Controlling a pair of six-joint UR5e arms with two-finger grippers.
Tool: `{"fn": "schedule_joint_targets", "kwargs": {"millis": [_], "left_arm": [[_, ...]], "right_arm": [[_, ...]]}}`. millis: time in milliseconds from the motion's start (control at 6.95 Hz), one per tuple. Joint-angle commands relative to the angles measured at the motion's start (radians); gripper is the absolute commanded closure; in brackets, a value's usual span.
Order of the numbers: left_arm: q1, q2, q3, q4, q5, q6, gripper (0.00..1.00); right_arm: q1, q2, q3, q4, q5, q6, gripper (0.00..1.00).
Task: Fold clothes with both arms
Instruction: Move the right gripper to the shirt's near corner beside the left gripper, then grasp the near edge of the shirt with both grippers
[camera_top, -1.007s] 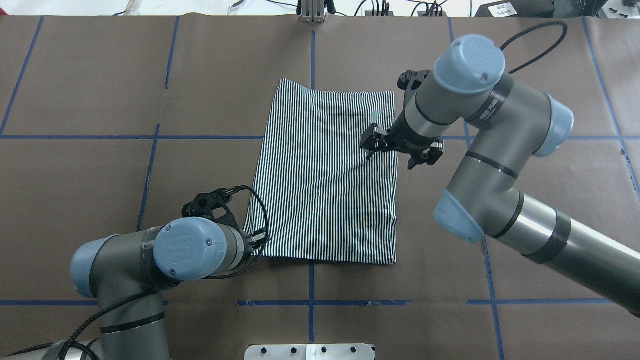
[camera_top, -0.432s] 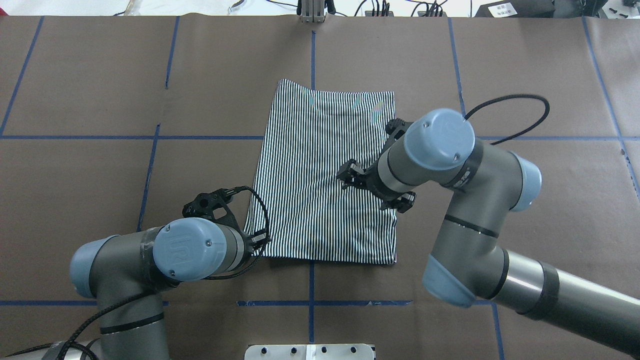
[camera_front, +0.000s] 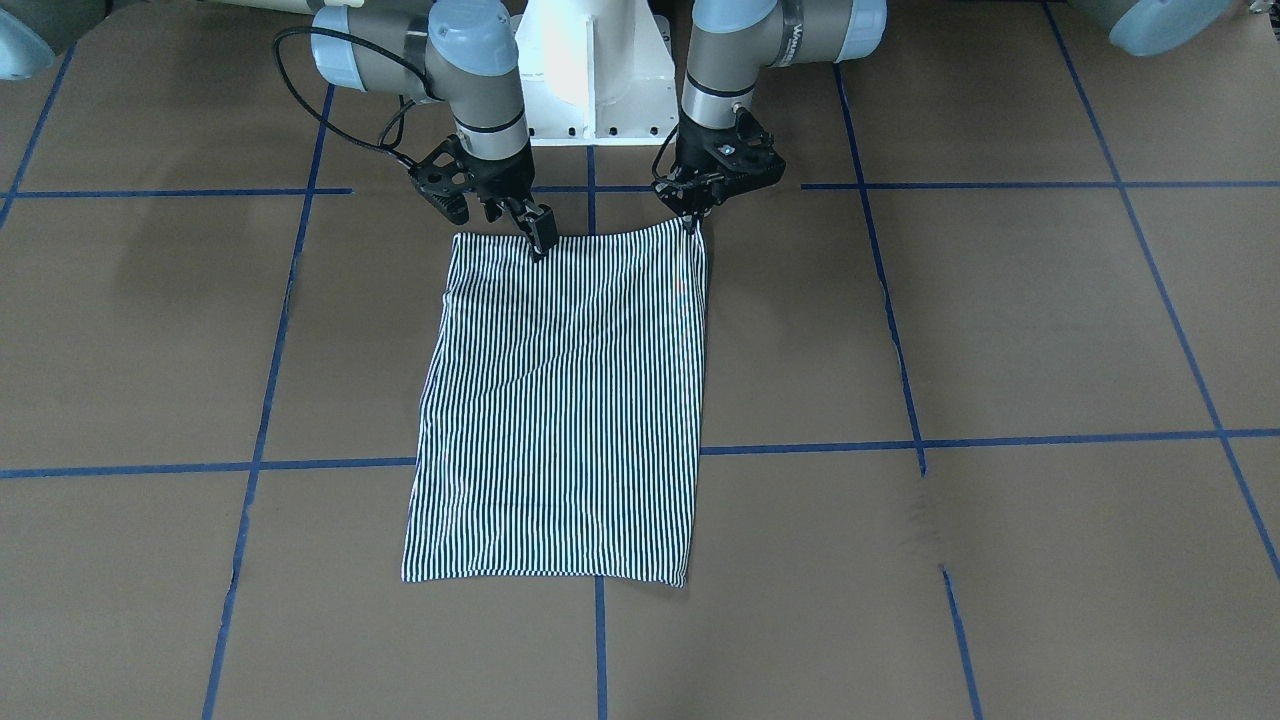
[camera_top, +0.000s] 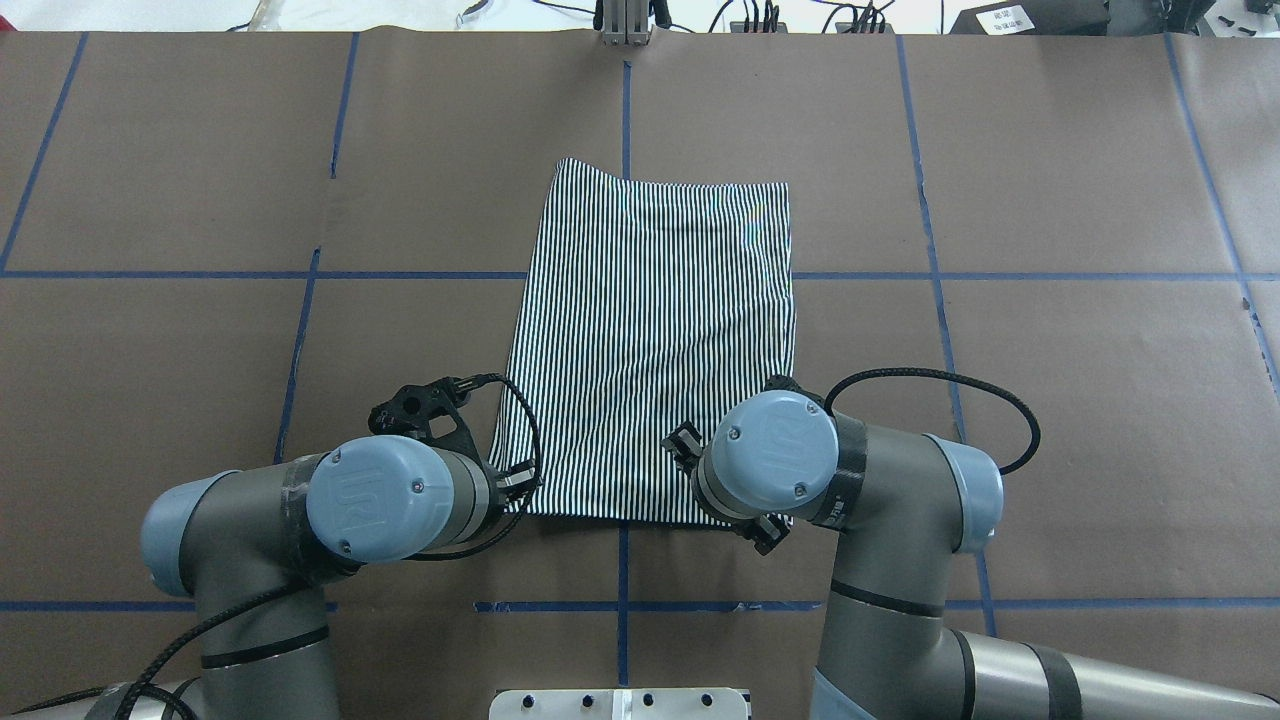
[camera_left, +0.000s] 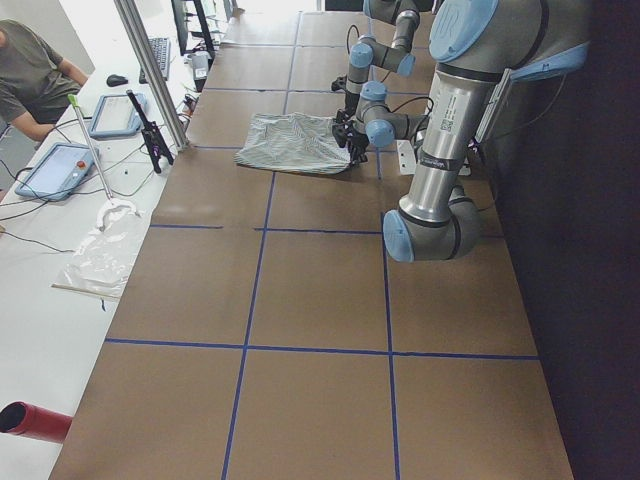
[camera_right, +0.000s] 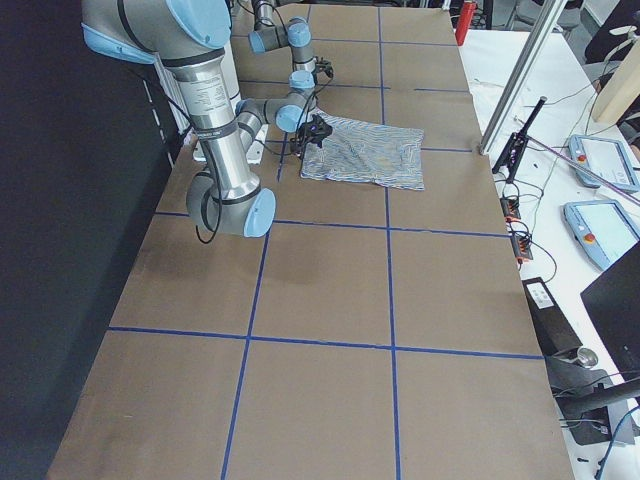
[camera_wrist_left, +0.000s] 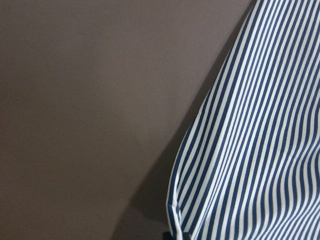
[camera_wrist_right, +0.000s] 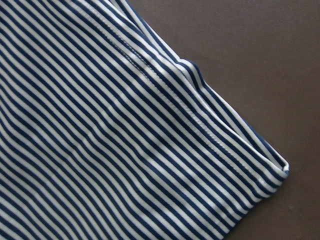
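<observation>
Big change from a second ago: the right arm (camera_top: 780, 465) has swung back from about halfway along the right edge of the polo shirt (camera_top: 650, 350) and is now sitting at the near right corner. It's mirroring the left arm (camera_top: 390, 495), which isn't budging from the near left corner. The shirt is lying in the same spot, folded into a plain striped rectangle, flat in the middle of the bench (camera_top: 1050, 400).

Looking from across the bench, the left tool (camera_front: 690, 215) is pinching its corner of the shirt, fingers closed on the fabric. Its wrist camera is showing that edge lifting a bit, with a shadow under it. The right tool (camera_front: 535, 238) is touching down at the near hem a little inside its corner. Its fingers are wide apart.

Overhead, both tools are hiding under their own wrist joints. The right wrist camera is only catching the stitched corner of the shirt, no fingers. In the side views both tools are too small to make out.
</observation>
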Motion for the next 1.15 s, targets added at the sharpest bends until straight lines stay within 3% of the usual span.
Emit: {"fn": "schedule_joint_targets", "kwargs": {"millis": [0, 1007], "left_arm": [[-0.001, -0.005, -0.003, -0.001, -0.002, 0.002, 1.00], [-0.001, -0.005, -0.001, -0.002, -0.002, 0.000, 1.00]], "right_arm": [[-0.009, 0.003, -0.007, -0.012, -0.015, 0.005, 0.00], [-0.005, 0.006, -0.057, -0.013, -0.035, -0.009, 0.00]]}}
